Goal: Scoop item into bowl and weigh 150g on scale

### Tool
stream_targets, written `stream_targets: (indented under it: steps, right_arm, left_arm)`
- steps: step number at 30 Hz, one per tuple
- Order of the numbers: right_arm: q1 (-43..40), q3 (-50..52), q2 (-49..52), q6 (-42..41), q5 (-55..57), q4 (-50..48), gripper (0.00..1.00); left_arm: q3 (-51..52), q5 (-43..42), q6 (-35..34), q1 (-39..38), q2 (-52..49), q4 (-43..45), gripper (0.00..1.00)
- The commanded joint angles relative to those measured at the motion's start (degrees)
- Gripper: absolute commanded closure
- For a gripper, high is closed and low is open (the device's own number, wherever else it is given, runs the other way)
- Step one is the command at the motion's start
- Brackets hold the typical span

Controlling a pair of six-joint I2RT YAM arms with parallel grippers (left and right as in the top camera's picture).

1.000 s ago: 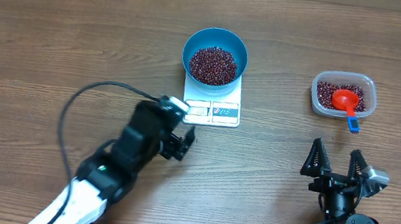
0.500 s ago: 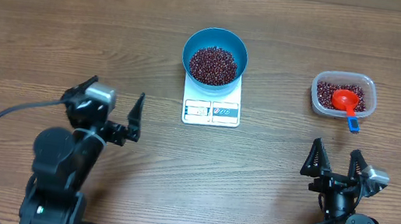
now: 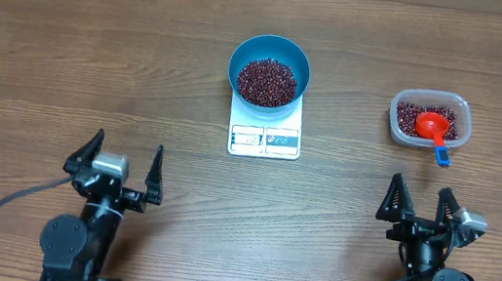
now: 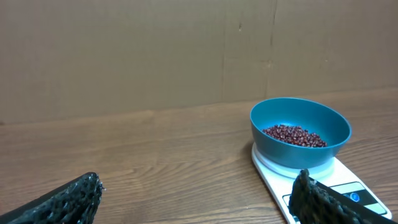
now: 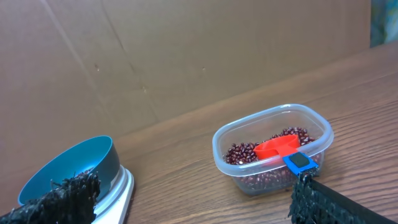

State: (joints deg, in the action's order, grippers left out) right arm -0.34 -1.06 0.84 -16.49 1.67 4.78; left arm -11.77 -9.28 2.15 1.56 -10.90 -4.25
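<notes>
The blue bowl [image 3: 270, 70] stands on the white scale [image 3: 265, 138] at the table's middle back, and a pile of red-brown beans [image 3: 266, 81] fills its bottom. In the left wrist view the bowl [image 4: 300, 138] and scale [image 4: 339, 184] sit ahead to the right. My left gripper [image 3: 122, 164] is moving above the table near the front left, open and empty. At the front right my right gripper [image 3: 421, 201] is open too, holding nothing. Both are far from the bowl.
A clear plastic container [image 3: 430, 119] at the right back holds more beans and a red scoop [image 3: 433, 126] with a blue handle end [image 3: 442, 155]. The right wrist view shows this container [image 5: 272, 150] ahead. A cardboard wall [image 4: 186, 50] closes the back.
My left arm has drawn back from beside the scale to the front left of the table. The right arm has not moved.
</notes>
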Motion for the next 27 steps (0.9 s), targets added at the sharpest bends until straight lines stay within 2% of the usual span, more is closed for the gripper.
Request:
stream_targets:
  steps: [1, 11, 27]
  right_arm:
    - [0.3, 0.6, -0.7, 0.1, -0.3, -0.1, 0.0]
    - [0.3, 0.6, -0.7, 0.1, -0.3, -0.1, 0.0]
    - [0.3, 0.6, -0.7, 0.1, -0.3, -0.1, 0.0]
  left_arm:
    - [3.7, -0.6, 3.2, 0.4, 4.0, 0.3, 0.0]
    - [11.5, 0.7, 5.8, 0.3, 10.7, 1.6, 0.0]
    - [11.5, 0.7, 5.4, 0.3, 10.6, 0.6, 0.0]
